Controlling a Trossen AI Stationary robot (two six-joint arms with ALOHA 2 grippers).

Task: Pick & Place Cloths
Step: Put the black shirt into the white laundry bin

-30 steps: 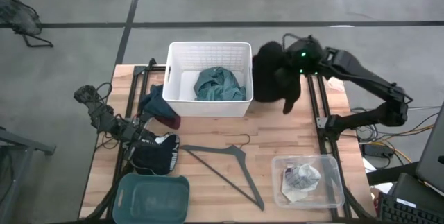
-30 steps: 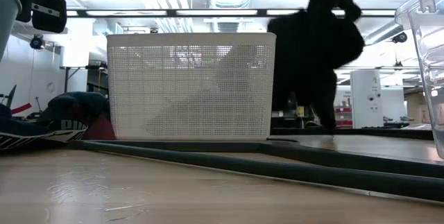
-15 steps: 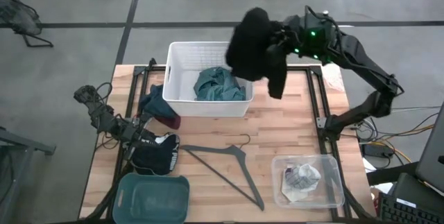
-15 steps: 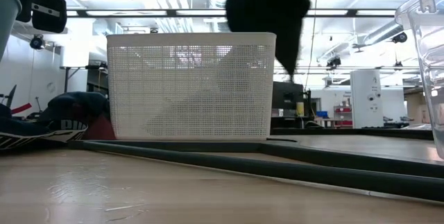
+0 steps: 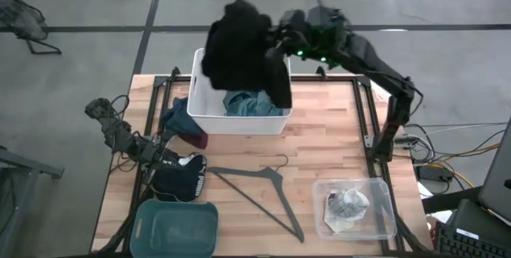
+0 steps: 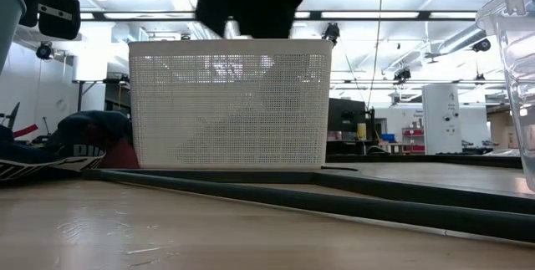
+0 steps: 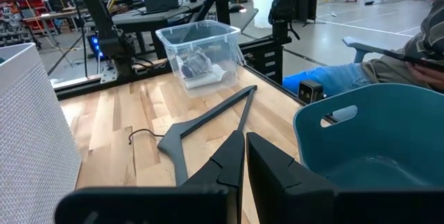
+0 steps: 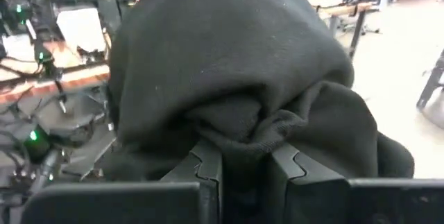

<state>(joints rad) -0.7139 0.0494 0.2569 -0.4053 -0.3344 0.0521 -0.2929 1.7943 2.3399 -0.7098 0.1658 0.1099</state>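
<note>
Your black fabric garment [image 5: 239, 46] hangs bunched above the white slatted plastic basket [image 5: 201, 108], over its far left part, with a sleeve drooping toward the near right rim. The right gripper [image 8: 244, 165] is clenched on a fold of it, fingers [image 8: 207, 163] pinching the cloth. Inside the basket lies a teal cloth [image 5: 249, 101]. Just left of the basket sit maroon and navy pieces [image 5: 182, 124]. The left gripper [image 7: 245, 156], jaws closed on nothing, rests low near the table's left edge, beside a dark navy garment with white print [image 5: 182, 176]. You have bare wood between the thin grey hanger [image 5: 263, 190] and the basket.
</note>
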